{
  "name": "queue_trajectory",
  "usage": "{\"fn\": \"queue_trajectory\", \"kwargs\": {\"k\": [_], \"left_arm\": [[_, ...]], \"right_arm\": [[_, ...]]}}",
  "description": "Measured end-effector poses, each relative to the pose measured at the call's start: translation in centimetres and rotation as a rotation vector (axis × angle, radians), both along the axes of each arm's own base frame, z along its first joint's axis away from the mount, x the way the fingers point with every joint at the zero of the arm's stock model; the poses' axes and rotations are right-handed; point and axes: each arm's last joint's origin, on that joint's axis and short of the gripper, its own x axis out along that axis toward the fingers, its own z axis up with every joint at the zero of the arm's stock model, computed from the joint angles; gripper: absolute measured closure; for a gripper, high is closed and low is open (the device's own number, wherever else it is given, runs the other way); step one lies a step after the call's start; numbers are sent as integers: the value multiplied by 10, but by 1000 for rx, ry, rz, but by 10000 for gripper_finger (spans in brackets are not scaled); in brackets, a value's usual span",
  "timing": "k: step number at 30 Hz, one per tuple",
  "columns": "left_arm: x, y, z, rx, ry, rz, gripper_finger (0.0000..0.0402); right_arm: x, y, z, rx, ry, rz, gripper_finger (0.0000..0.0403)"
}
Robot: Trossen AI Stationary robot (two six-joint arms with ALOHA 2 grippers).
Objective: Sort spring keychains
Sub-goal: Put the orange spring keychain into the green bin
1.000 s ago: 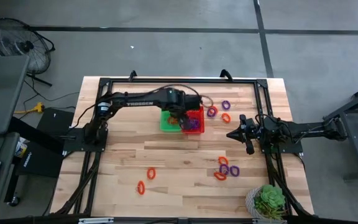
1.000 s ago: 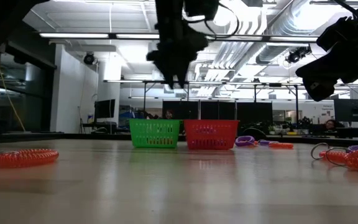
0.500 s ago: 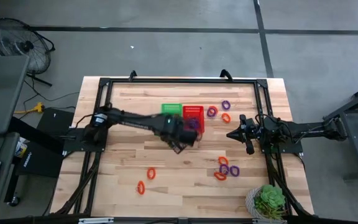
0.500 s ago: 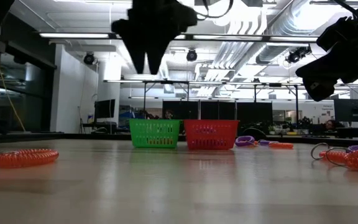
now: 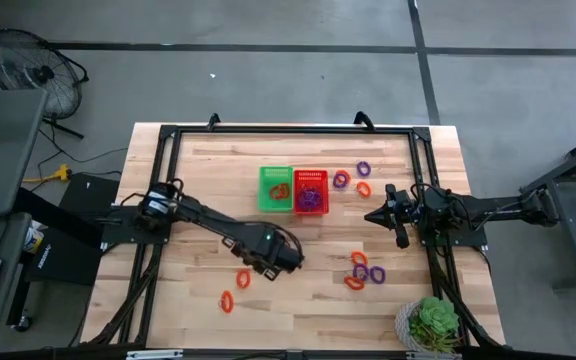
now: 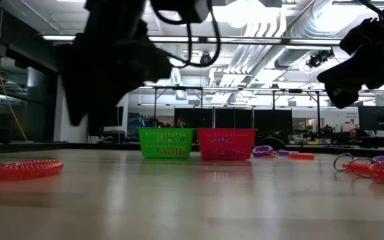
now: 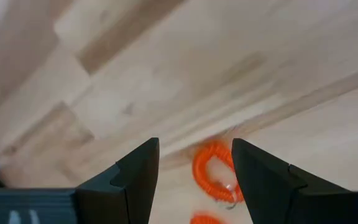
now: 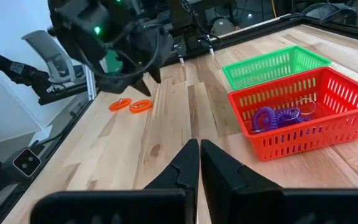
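Orange and purple spring keychains lie loose on the wooden table. Two orange ones rest flat at the near left (image 5: 243, 279) (image 5: 227, 301). My left gripper (image 5: 269, 260) hangs open above the table, pointing down, just right of and beyond them. Its wrist view shows two orange keychains (image 7: 213, 174) on the wood past its fingers (image 7: 194, 144). The green basket (image 5: 276, 188) holds an orange keychain, the red basket (image 5: 310, 190) purple ones (image 8: 278, 118). My right gripper (image 5: 373, 215) waits shut at the right, level, its fingers (image 8: 199, 163) together.
More keychains lie right of the baskets (image 5: 364, 168) (image 5: 364, 189) and in a cluster near the right front (image 5: 363, 270). A potted plant (image 5: 432, 322) stands at the near right corner. A black frame (image 5: 288, 128) runs along the table's far edge.
My left gripper has swung from above the baskets toward the table's near edge and a little left, sinking as it went and rolling about its own axis. It has stayed open. The keychains and baskets have not moved.
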Motion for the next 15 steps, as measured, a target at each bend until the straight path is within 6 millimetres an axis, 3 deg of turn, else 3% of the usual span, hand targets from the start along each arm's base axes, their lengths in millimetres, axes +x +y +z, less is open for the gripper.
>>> {"fn": "queue_trajectory", "kwargs": {"k": [15], "left_arm": [[-23, -35, -28, -32, 38, 57, 204]], "right_arm": [[0, 0, 0, 0, 0, 0, 391]]}}
